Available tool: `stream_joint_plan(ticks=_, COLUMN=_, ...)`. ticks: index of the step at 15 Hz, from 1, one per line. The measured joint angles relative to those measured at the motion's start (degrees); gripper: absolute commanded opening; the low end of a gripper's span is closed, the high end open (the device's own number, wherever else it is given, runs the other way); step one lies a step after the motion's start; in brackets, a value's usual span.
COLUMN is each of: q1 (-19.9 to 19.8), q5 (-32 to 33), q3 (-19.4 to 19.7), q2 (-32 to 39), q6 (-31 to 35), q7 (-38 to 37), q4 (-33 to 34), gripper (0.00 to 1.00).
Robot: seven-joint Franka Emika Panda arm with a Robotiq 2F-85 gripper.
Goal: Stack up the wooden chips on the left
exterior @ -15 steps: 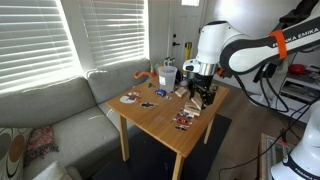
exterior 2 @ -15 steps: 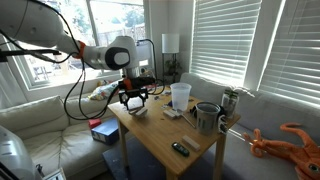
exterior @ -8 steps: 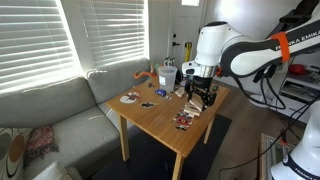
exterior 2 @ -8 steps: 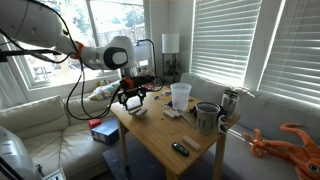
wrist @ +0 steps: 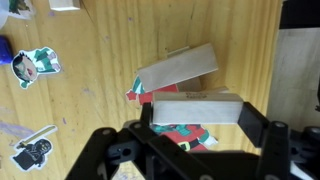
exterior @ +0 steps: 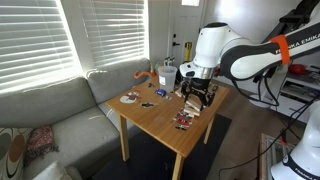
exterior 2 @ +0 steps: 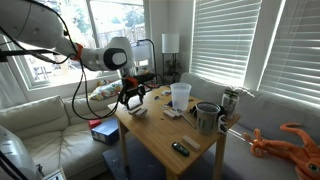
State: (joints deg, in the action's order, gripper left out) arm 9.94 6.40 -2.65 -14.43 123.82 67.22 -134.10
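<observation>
**Item 1: gripper** (wrist: pixel 195 112). Enters the wrist view from the bottom edge. Its dark fingers (wrist: pixel 147 115) are held apart by one chip's length and set against that chip's two short ends, pinching it. In both exterior views the gripper (exterior: pixel 200 97) (exterior 2: pixel 132 100) hangs low over the wooden table (exterior: pixel 155 118) (exterior 2: pixel 165 140), close to a worktop edge, along from the corner where the white cup (exterior: pixel 166 74) (exterior 2: pixel 180 95) stands.

**Item 2: level wooden chip** (wrist: pixel 195 107). Pale tan and oblong. It lies crosswise between the fingertips, with one finger at each end.

**Item 3: tilted wooden chip** (wrist: pixel 178 70). Same colour and shape. It lies just beyond the fingertips, outside the grip, and is angled with its right end farther away. Its near long edge is close to the level chip, but contact cannot be made out.

**Item 4: red and green sticker** (wrist: pixel 185 133). Flat on the worktop, partly hidden under both chips.

**Item 5: further pale pieces** (wrist: pixel 65 5). At the top edge of the wrist view and cut off by the frame. Well apart from the fingers.

**Item 6: figure stickers** (wrist: pixel 35 65) (wrist: pixel 35 150). Flat on the worktop at the left of the wrist view.
</observation>
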Motion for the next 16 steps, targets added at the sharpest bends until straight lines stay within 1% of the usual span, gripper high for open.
stream_joint_plan(ticks=6, q1=0.16, q5=-0.06, q3=-0.23, q2=1.44, q6=0.02, q7=1.73, q4=0.00, gripper=0.60)
stream_joint_plan(ticks=16, q1=0.16, q5=-0.50, q3=-0.22, q2=1.45, q6=0.14, q7=8.08, q4=0.00, gripper=0.60)
